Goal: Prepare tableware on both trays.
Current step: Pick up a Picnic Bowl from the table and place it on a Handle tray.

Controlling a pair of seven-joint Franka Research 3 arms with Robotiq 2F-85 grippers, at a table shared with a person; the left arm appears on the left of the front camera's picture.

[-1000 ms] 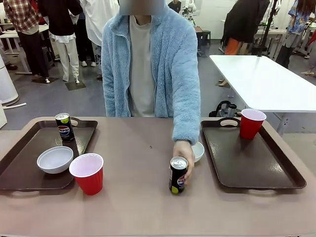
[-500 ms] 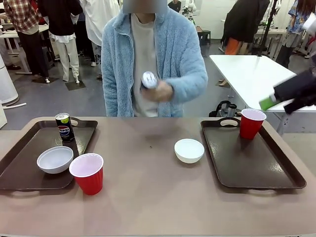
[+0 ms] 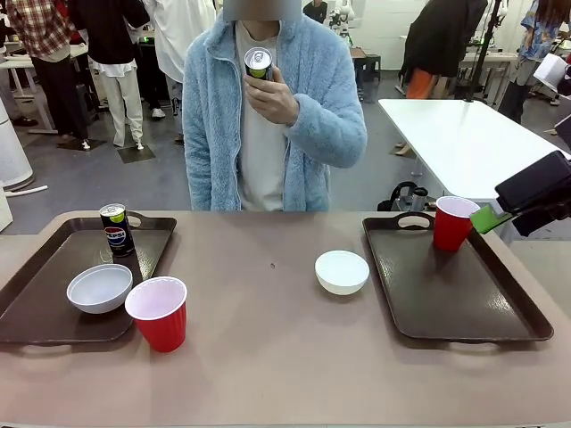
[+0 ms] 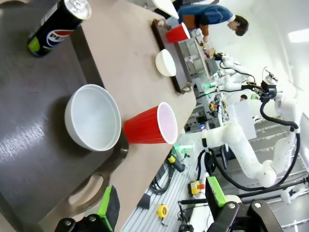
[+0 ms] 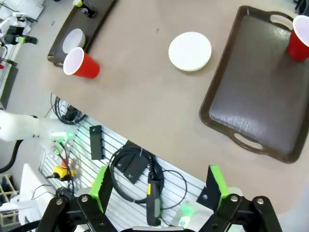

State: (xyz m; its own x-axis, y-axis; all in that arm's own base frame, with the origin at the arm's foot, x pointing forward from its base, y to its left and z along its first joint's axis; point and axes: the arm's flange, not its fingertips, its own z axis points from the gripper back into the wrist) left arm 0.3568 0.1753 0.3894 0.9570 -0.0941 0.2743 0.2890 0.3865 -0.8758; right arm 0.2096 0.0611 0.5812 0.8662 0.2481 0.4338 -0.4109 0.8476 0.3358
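White bowl (image 3: pixel 342 272) on table (image 3: pixel 268 366) between left tray (image 3: pixel 49 272) and right tray (image 3: pixel 451 299)

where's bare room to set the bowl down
Right tray is mostly bare, nearer than the red cup in its far corner. Table between white bowl and left tray is bare too. Left tray is crowded: Pepsi can, second bowl, second cup at its corner.

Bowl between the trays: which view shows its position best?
Right wrist view: it looks down on the bowl, showing it on bare table, apart from the right tray's rim. Front view shows the bowl side-on, near that tray. Left wrist view shows it small and far off.
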